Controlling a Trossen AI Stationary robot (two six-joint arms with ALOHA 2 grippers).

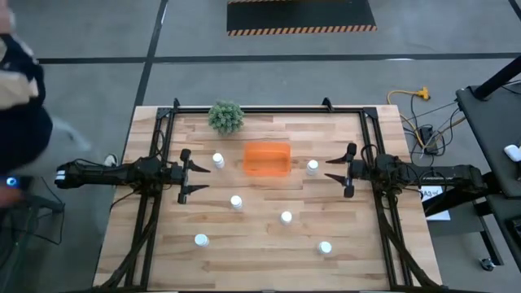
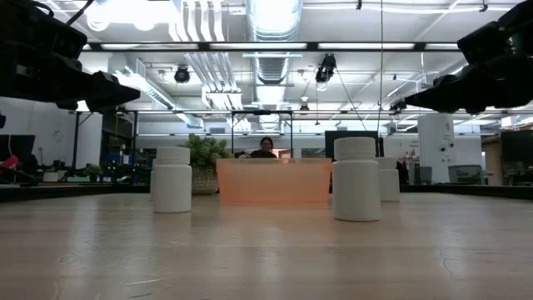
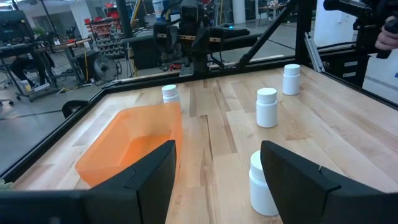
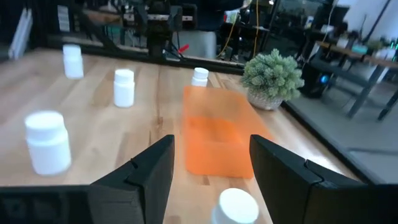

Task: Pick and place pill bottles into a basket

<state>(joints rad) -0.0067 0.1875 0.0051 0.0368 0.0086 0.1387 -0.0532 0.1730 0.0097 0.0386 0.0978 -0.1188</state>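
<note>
The orange basket [image 1: 267, 159] sits on the table's far middle, and it also shows in the left wrist view [image 3: 134, 146] and the right wrist view [image 4: 217, 140]. Several white pill bottles stand upright on their bases around it: one by its left end [image 1: 218, 160], one by its right end [image 1: 313, 167], and others nearer the front [image 1: 236, 202] [image 1: 286, 217] [image 1: 201, 240] [image 1: 326, 247]. My left gripper [image 1: 203, 177] is open and empty, raised left of the basket. My right gripper [image 1: 330, 169] is open and empty, raised right of it, beside the bottle there [image 4: 233, 208].
A small green plant [image 1: 226, 116] stands at the far edge, left of the basket. Black frame rails [image 1: 163, 146] run along the table's left, right and far sides. A person [image 1: 16, 98] is beyond the table's left side.
</note>
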